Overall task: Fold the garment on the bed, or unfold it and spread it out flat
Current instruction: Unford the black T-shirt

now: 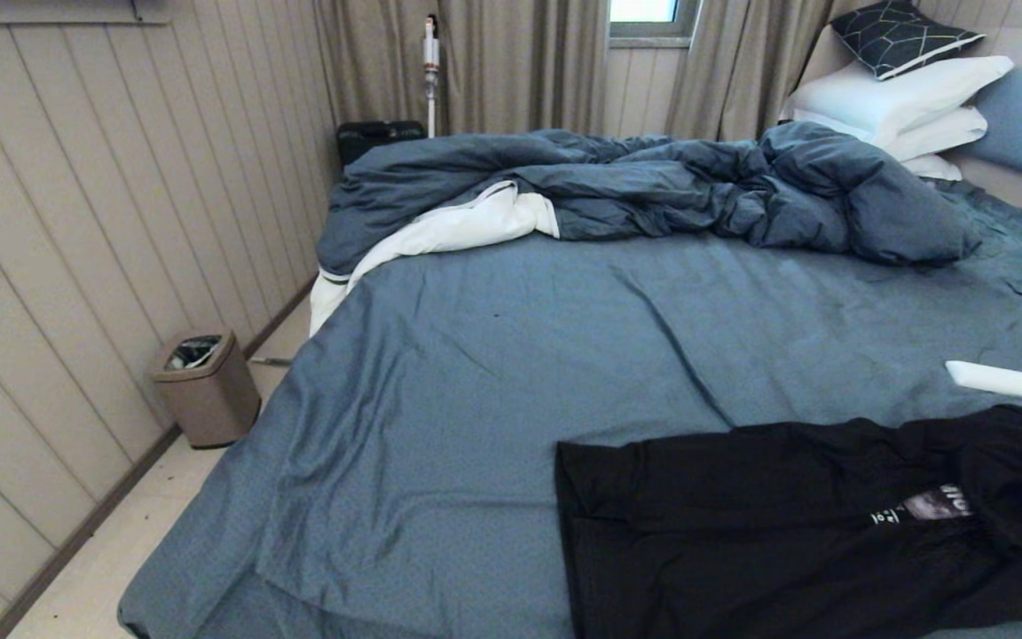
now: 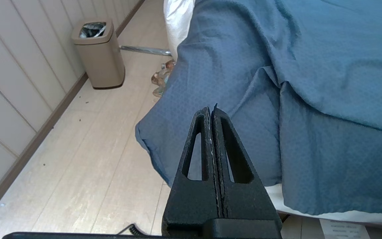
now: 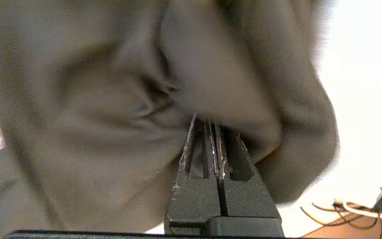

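A tan, square-sided bin (image 1: 207, 387) stands on the pale plank floor beside the bed's left edge. The left gripper (image 2: 211, 111) hangs off the bed's (image 1: 493, 373) near left corner, its black ribbed jaws pressed together on nothing. The smooth blue-grey sheet lies creased; a rumpled dark blue duvet (image 1: 653, 191) is heaped along the far edge. The black garment (image 1: 795, 524) lies bunched at the near right corner. The right gripper (image 3: 215, 124) has its jaws clamped on soft, blurred cloth, seemingly the garment.
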{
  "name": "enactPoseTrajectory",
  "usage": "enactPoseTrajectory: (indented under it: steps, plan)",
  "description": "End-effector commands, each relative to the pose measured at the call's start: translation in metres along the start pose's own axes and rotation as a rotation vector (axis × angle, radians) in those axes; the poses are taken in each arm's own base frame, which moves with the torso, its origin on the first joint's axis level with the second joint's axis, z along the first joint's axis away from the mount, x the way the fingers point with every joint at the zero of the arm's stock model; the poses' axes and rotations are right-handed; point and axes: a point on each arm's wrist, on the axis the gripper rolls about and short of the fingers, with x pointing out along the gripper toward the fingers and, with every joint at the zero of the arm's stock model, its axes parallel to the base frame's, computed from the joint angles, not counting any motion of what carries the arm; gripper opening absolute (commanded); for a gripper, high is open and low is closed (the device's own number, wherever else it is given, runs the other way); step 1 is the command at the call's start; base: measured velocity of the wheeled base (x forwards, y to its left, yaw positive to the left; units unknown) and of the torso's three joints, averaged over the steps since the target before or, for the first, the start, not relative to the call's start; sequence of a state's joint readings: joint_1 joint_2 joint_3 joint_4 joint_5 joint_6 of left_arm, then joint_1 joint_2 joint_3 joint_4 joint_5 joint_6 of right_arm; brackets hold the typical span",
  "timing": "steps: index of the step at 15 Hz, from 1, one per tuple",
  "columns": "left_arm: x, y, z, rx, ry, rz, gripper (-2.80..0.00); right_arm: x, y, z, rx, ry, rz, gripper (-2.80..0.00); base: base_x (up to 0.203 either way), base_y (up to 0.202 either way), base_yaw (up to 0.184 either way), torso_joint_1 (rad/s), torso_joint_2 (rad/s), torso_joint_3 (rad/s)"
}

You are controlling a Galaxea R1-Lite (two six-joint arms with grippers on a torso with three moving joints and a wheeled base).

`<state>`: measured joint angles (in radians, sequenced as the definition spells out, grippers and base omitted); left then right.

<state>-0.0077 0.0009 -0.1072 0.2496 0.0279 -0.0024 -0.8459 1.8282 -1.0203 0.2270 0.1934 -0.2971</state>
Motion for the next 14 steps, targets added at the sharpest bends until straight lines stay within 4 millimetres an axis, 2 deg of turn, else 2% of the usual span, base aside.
enactPoseTrajectory:
  steps: [1,5,7,10,14]
  plan:
    - [0.0,0.0,0.0,-0.001,0.003,0.0,-2.8,0.007,-0.027,-0.007,0.065,0.008,-0.039,-2.8,0.0,0.0,0.0,0.0,0.0,0.0]
    - [0.0,0.0,0.0,-0.001,0.003,0.0,-2.8,-0.003,-0.076,-0.028,0.196,-0.018,-0.103,-2.8,0.0,0.0,0.0,0.0,0.0,0.0]
    - [0.0,0.0,0.0,-0.001,0.003,0.001,-2.8,-0.005,-0.084,-0.033,0.227,-0.054,-0.027,-2.8,0.0,0.0,0.0,0.0,0.0,0.0]
    - [0.0,0.0,0.0,-0.001,0.003,0.001,-2.8,-0.021,-0.074,-0.032,0.21,-0.118,0.049,-2.8,0.0,0.0,0.0,0.0,0.0,0.0]
    - [0.0,0.0,0.0,-0.001,0.002,0.001,-2.8,-0.065,-0.021,-0.015,0.094,-0.25,0.112,-2.8,0.0,0.0,0.0,0.0,0.0,0.0]
